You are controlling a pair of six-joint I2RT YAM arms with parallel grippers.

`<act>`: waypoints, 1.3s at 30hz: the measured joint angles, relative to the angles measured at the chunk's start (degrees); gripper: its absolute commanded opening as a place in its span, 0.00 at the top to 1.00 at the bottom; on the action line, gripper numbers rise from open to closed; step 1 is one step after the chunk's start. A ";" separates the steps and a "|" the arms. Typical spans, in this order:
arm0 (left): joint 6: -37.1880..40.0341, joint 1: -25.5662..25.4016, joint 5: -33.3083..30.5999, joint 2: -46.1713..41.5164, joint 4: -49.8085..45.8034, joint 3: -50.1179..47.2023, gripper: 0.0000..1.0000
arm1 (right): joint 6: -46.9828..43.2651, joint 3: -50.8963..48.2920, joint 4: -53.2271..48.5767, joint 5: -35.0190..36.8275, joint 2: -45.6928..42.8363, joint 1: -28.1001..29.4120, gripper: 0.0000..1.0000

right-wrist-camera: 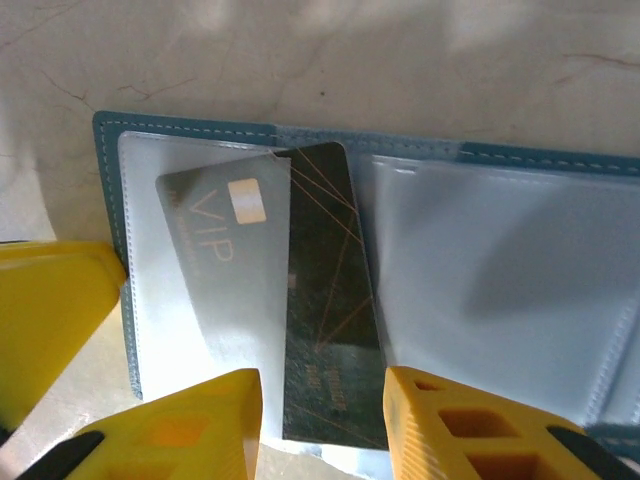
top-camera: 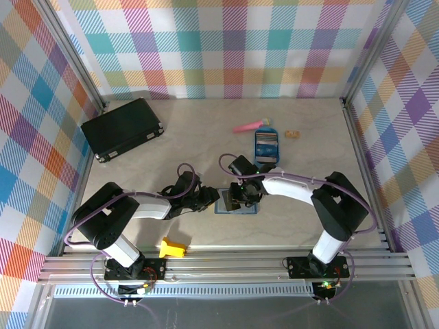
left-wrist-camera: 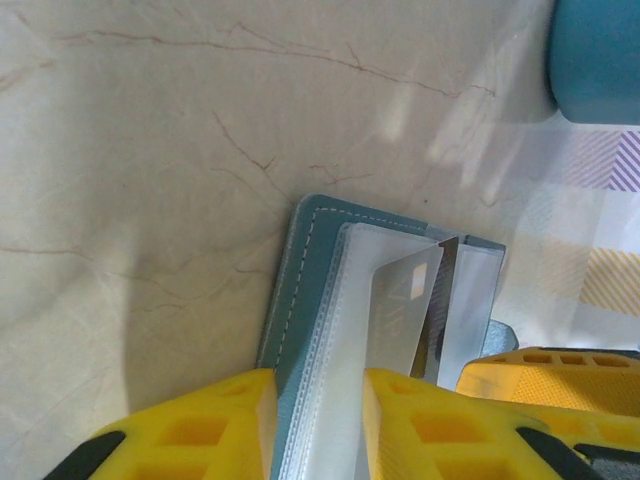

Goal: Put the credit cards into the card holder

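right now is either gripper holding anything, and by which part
cannot tell: the dark card lies with its near end inside the right gripper; the left gripper straddles an edge of the card holder; neither clearly clamped

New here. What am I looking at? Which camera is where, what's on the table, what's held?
Two robot arms, left and right, are bolted at the near edge of a table, each ending in two yellow fingers. The overhead picture looks down from behind them. The other two pictures come from a camera on each wrist. On the table lie a black case, a blue tray of cards, a pink object, a yellow piece, and the open teal card holder where the arms meet. In the right wrist view the right fingers are part open around a dark card over the clear sleeves, with its grey-looking VIP part tucked in. In the left wrist view the left fingers sit either side of the holder's edge; whether they clamp it is unclear.
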 measured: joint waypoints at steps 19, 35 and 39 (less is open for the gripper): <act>0.00 0.00 0.00 0.00 0.42 -0.33 0.74 | -1.42 2.08 -3.19 0.85 2.97 0.68 0.62; -0.02 0.00 0.02 0.04 0.92 -0.33 0.74 | -1.01 2.08 -2.73 -0.92 3.15 1.55 0.64; -0.02 0.00 0.02 0.07 1.27 -0.42 0.74 | -0.33 2.10 -2.29 -2.12 3.15 1.70 0.65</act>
